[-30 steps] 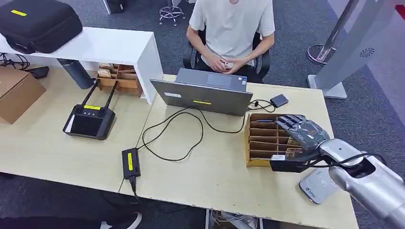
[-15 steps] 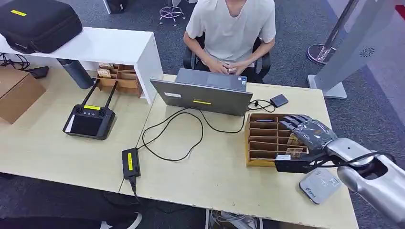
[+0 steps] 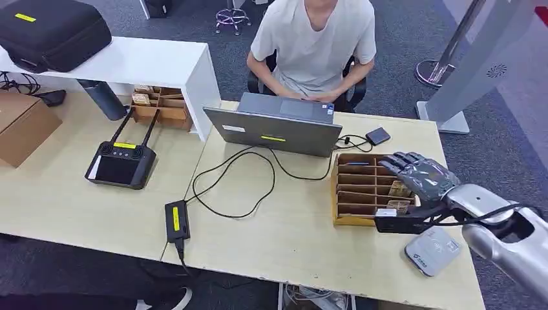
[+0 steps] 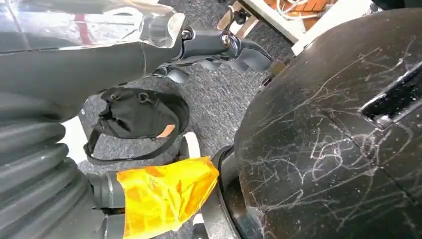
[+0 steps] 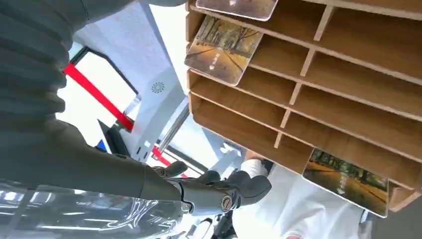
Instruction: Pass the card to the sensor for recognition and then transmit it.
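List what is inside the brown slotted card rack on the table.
The card rack holds picture cards in a few slots; most slots visible in the right wrist view are bare. From the head view the right hand covers the rack's right side, so those slots are hidden.

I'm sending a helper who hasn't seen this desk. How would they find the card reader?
Start at the open laptop on the wooden table, then go to the slotted wooden card rack beside it. The card reader lies flat just past the rack, near the table's front edge, below the robot's right hand: a pale, rounded pad, unlike the small dark box behind the rack.
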Robot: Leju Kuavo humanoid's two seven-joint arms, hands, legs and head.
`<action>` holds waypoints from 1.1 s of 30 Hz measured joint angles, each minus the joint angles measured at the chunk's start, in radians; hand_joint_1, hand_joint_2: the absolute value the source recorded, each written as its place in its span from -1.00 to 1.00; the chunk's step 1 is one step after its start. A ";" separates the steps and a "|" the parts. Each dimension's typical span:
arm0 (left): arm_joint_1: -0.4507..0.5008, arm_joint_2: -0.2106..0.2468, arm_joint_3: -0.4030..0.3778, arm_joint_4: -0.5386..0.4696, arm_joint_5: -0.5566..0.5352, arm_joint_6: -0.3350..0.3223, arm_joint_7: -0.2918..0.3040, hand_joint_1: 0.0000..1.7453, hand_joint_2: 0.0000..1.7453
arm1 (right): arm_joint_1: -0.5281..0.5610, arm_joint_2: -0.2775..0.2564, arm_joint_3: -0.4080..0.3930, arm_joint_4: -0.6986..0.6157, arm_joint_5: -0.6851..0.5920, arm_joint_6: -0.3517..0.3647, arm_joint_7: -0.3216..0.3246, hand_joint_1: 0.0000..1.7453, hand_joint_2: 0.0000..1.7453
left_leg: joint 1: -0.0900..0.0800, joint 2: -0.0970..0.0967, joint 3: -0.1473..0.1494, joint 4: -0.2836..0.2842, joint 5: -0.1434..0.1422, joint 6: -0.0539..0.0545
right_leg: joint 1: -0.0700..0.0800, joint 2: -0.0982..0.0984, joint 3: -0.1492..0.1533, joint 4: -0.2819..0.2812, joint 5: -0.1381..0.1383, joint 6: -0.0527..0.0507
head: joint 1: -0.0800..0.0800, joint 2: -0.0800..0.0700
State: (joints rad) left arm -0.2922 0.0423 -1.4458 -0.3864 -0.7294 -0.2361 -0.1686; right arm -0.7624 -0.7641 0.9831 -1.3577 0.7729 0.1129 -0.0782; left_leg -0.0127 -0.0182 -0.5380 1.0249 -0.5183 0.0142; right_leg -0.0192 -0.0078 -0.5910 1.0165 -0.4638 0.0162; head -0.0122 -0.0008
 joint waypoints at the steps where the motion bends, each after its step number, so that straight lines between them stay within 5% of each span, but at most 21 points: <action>1: 0.000 -0.002 0.000 0.005 -0.001 0.001 -0.001 -1.00 1.00 | -0.003 -0.001 0.001 0.001 -0.005 0.003 -0.003 -1.00 1.00 | 0.000 0.000 0.000 0.000 0.000 0.000 | 0.000 0.000 0.000 0.000 0.000 0.000 | 0.000 0.000; 11: -0.001 -0.008 0.003 0.010 -0.004 -0.005 0.014 -1.00 1.00 | -0.019 -0.027 0.018 -0.019 -0.056 0.068 0.021 -1.00 1.00 | 0.000 -0.001 0.000 0.000 0.000 0.000 | 0.000 0.000 0.000 0.000 0.000 0.000 | 0.000 0.000; 33: 0.002 -0.017 0.016 0.013 -0.018 -0.003 0.042 -1.00 1.00 | 0.031 -0.132 0.028 -0.086 -0.112 0.088 0.067 -1.00 1.00 | 0.000 0.000 0.000 0.000 0.000 0.000 | 0.000 0.000 -0.001 0.000 0.000 0.000 | 0.000 0.000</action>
State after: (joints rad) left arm -0.2900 0.0256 -1.4298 -0.3731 -0.7473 -0.2392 -0.1270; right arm -0.7313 -0.8961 1.0109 -1.4435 0.6607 0.2007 -0.0114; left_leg -0.0127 -0.0184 -0.5384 1.0249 -0.5183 0.0142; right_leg -0.0192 -0.0079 -0.5917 1.0163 -0.4638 0.0162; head -0.0126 -0.0008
